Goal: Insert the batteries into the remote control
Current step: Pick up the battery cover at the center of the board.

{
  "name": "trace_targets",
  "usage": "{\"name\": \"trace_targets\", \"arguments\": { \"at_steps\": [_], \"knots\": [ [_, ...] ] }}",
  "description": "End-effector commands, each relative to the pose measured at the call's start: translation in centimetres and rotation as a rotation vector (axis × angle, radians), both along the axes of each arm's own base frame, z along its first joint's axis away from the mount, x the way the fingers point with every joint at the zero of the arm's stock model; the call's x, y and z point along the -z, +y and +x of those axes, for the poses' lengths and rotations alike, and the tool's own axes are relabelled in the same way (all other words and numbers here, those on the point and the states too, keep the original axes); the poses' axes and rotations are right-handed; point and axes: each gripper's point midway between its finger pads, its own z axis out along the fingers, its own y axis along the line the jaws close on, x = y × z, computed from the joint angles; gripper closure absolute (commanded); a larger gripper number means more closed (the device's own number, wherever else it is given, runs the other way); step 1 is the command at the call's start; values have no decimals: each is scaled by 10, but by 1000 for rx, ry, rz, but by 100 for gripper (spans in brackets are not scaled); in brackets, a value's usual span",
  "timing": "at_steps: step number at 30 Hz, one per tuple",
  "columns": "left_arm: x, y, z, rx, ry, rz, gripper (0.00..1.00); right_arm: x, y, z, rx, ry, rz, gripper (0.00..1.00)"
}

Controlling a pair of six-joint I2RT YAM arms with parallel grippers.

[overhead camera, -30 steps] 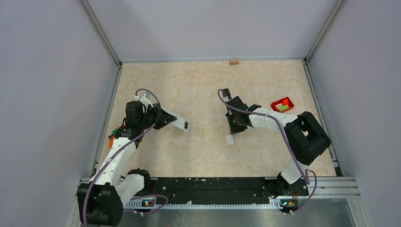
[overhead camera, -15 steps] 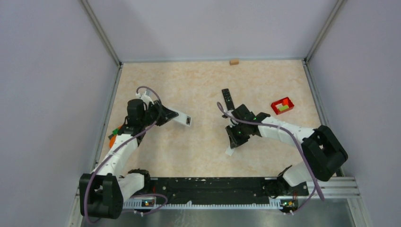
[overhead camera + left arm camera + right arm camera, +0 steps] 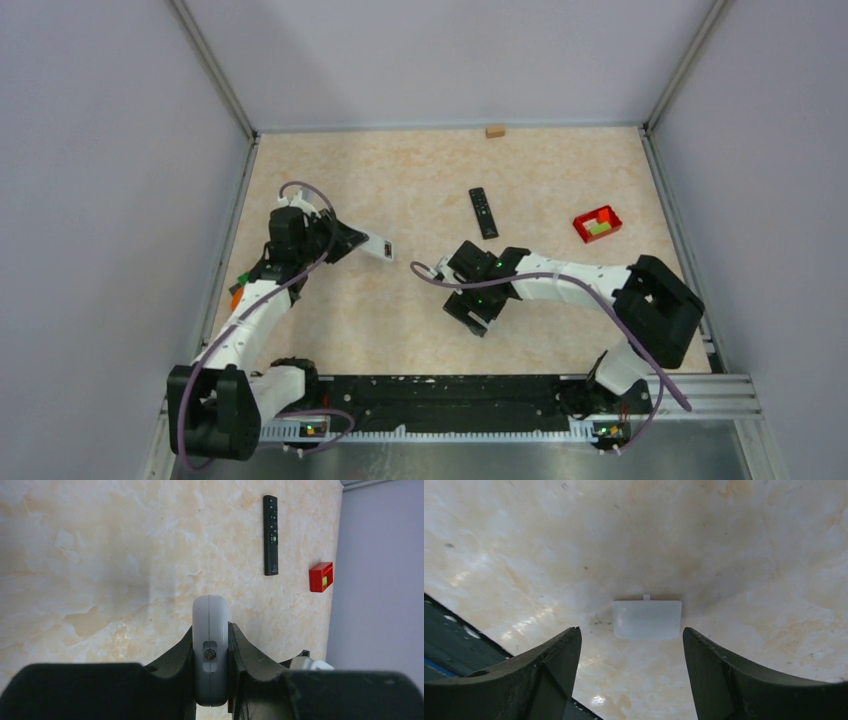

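One remote (image 3: 210, 610) clamped in L gripper (image 3: 211, 635), R gripper (image 3: 630, 630) apart, cover (image 3: 647, 620) wrist-cam only

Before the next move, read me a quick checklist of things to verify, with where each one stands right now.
1. Left gripper shut on the white remote: ok.
2. Right gripper open: ok.
3. White cover flat on the table, within the gap between the right fingers: ok.
4. Black remote apart from both arms: ok.
5. Remote's compartment facing up: cannot tell, seen edge-on.
6. Batteries located: cannot tell, none plainly visible.
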Motion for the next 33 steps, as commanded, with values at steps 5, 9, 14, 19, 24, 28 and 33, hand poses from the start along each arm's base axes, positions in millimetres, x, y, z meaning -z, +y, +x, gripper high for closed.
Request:
{"name": "trace_targets", "arguments": {
  "at_steps": [5,9,14,19,24,28,33],
  "knots": [
    [-16,3,12,-19,-44,4,100,6,-21,10,-90,-54,-150,24],
    [-15,3,13,-18,-40,5,100,15,-20,9,-107,-34,-155,22],
    [-15,2,15,-12,-40,6,100,24,-17,2,-126,16,-149,26],
    [-13,1,16,-6,-32,1,100,24,-17,0,-118,47,-131,35],
    [-12,-3,15,13,-29,-13,100,25,-20,6,-90,39,-136,58],
    [-10,-14,11,78,-28,-58,100,15,-21,20,-62,-38,-129,63],
    [-9,-49,2,237,-64,-143,100,-16,-10,37,-37,-179,-17,63]
  ]
}}
